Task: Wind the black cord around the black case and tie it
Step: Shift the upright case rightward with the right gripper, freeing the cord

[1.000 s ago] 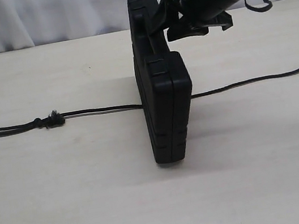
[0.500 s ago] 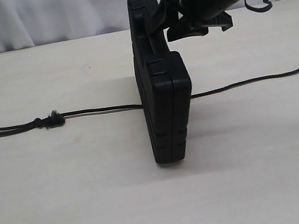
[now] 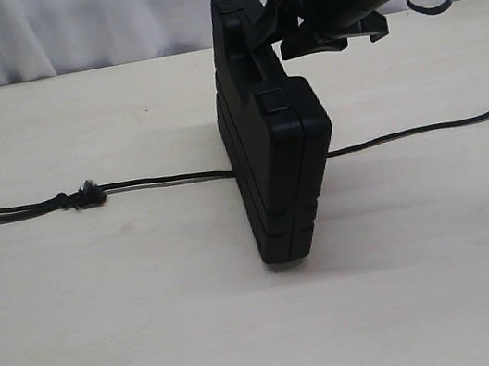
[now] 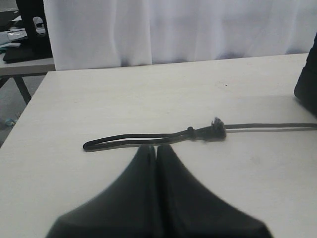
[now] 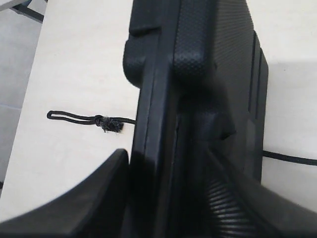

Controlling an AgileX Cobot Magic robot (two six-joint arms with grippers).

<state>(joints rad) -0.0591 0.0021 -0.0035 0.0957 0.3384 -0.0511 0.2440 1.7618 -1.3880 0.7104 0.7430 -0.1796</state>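
right gripper (image 3: 268, 29) pinched the black case (image 3: 280, 168) on edge across the black cord (image 3: 160, 180), pre-wrap; left gripper (image 4: 156, 153), pressed shut, prob had to open & grab cord next.

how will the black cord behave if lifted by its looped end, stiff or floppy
Probably floppy: the black cord is thin and lies in slack bends on the table. Lifted, it would likely sag from the grip. The black case seems to stand on it, so pulling may meet drag.
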